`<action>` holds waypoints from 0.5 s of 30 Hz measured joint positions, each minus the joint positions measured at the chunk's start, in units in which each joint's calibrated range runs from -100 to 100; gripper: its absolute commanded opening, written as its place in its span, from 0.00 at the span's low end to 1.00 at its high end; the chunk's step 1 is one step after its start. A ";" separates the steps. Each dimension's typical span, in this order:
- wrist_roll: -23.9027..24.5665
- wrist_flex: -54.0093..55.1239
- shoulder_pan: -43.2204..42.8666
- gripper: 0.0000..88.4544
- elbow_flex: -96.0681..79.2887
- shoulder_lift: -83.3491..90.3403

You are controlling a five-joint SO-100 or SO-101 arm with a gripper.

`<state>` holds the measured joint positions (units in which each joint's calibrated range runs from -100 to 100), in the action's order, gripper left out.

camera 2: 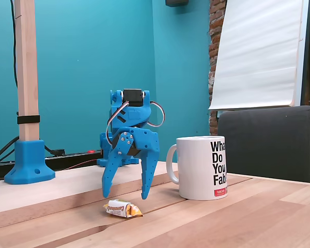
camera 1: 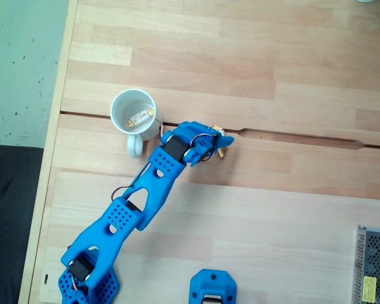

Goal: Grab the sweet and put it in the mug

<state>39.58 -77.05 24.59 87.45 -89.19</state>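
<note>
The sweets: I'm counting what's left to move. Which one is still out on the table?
The sweet lying on the wood under the open gripper. The other sweet already lies inside the mug.

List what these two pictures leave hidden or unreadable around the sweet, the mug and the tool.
- Sweet on the table: in the top-down fixed view the tool covers most of it.
- Mug interior: the low fixed view sees only its outside; the sweet inside is hidden there.
- Mug lettering: cut off by its curve.
- Wrapper print: too small to read in both fixed views.
</note>
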 measured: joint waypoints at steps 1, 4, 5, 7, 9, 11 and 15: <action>0.00 0.00 0.00 0.33 0.00 0.00; 0.00 0.00 0.00 0.33 0.00 0.00; 0.00 0.00 0.00 0.33 0.00 0.00; 0.00 0.00 0.00 0.33 0.00 0.00; 0.00 0.00 0.00 0.33 0.00 0.00; 0.00 -0.16 0.00 0.33 0.00 0.00; 0.00 -0.16 0.00 0.33 0.00 0.00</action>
<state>39.58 -77.22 24.59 87.45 -89.19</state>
